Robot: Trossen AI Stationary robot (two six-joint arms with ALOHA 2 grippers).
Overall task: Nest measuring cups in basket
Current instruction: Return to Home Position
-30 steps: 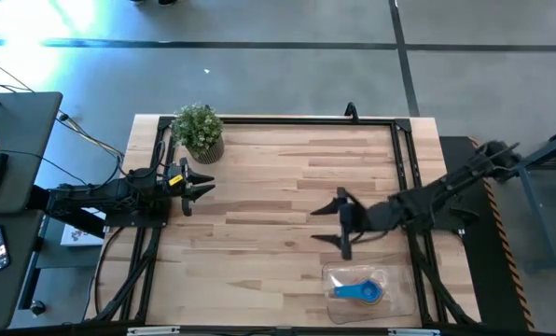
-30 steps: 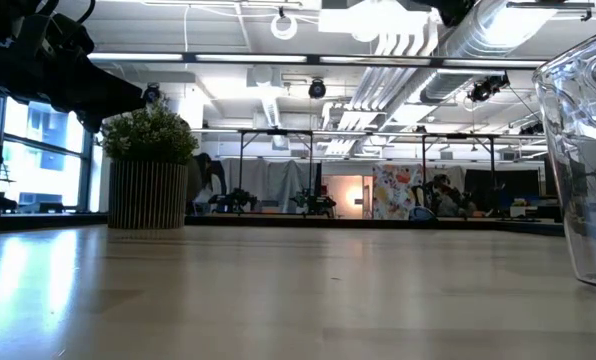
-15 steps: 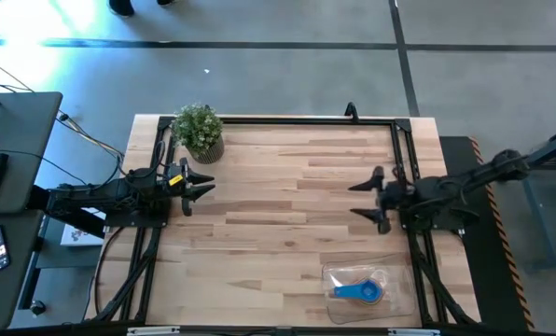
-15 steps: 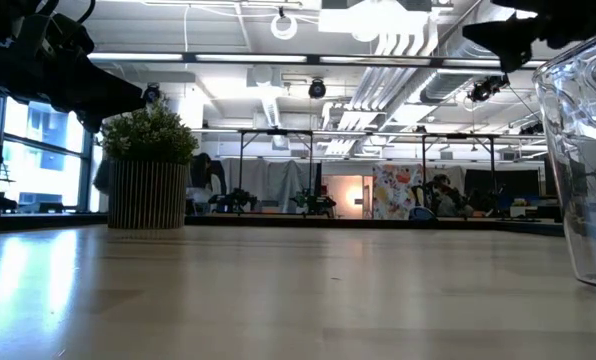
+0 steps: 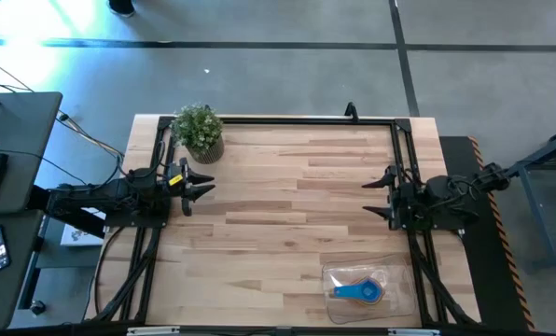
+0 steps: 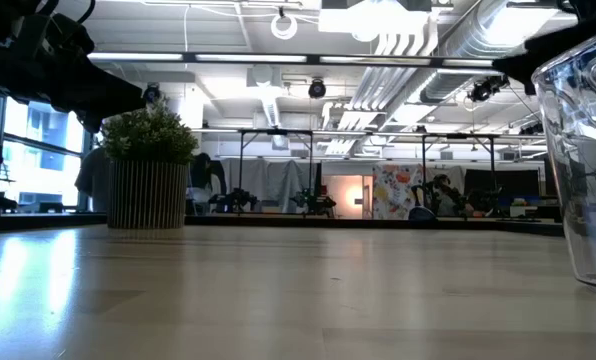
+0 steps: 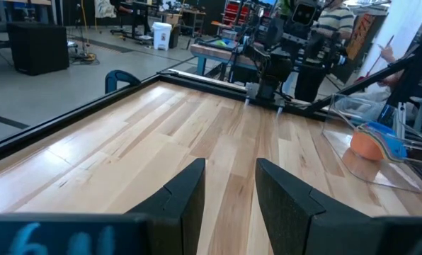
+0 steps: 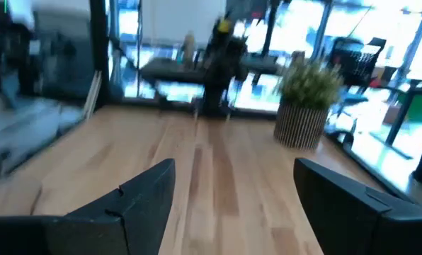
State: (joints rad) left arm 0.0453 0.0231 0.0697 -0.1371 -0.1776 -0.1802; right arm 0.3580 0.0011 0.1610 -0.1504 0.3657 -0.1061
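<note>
The clear basket stands near the table's near right corner. Its wall also shows in the low view and in the left wrist view. The measuring cups lie nested inside it, with the blue one on top and a yellow rim beside it. In the left wrist view the stack shows orange, blue and yellow edges; the other colours are hidden. My right gripper hovers open at the right edge, on the far side of the basket. My left gripper waits open at the left edge.
A potted plant stands at the far left corner, close to my left gripper. Black rails frame the table's far, left and right sides. Bare wood lies between the two arms. A desk with a keyboard stands left of the table.
My right gripper has drawn back from near the basket toward the table's right edge and slightly toward the far edge, and it has stayed open. The basket and cups have not moved.
</note>
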